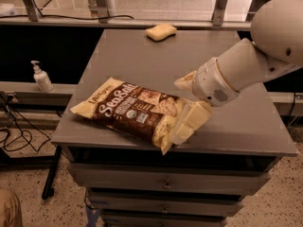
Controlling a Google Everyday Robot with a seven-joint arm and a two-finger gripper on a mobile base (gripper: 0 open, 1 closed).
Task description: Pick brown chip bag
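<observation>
The bag [128, 109] lies flat at the centre-left of the frame, on the front half of the counter [236, 122]. The arm [246, 70] reaches in from the upper right. The tool [179, 110] is at the bag's right end with its fingers spread open, one above that end and one in front of its lower corner. A sponge [161, 31] sits at the counter's far edge, and a bottle [41, 77] stands at the left.
</observation>
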